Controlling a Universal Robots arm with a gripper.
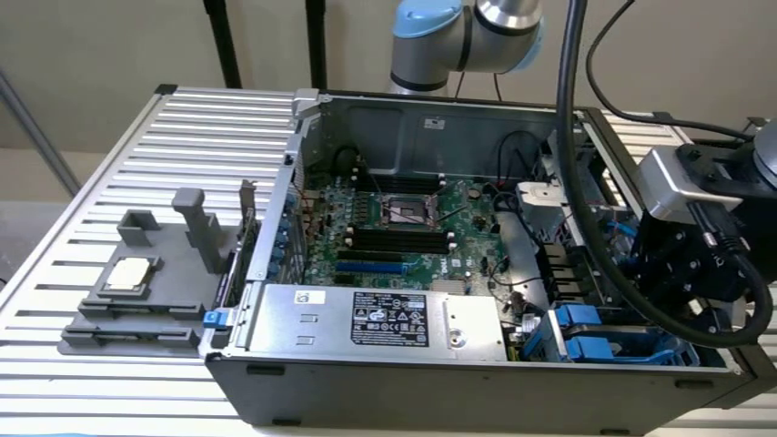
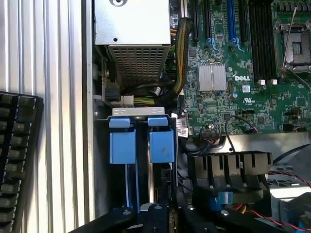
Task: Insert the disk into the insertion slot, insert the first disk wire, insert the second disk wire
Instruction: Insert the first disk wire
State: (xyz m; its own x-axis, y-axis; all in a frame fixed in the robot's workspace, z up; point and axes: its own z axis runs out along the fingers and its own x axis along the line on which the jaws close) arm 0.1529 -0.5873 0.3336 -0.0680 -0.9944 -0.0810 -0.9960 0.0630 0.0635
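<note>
I see gripper (image 2: 158, 216) hovering over insertion slot (image 2: 140, 150) — two blue clips (image 2: 122, 145) just ahead of jaws, power supply box (image 2: 132, 43) farther ahead, motherboard (image 2: 243, 73) alongside. Jaw opening — nearly shut.

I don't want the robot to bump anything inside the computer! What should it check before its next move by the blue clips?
1. Computer case open, insides in reach: ok.
2. Gripper over the insertion slot: ok.
3. Both blue clips on the slot uncovered: ok.
4. Disk held by the gripper: cannot tell.
5. Cable bundle lies by the power supply, not across the slot: ok.
6. Keyboard outside the case, apart from the slot: ok.
</note>
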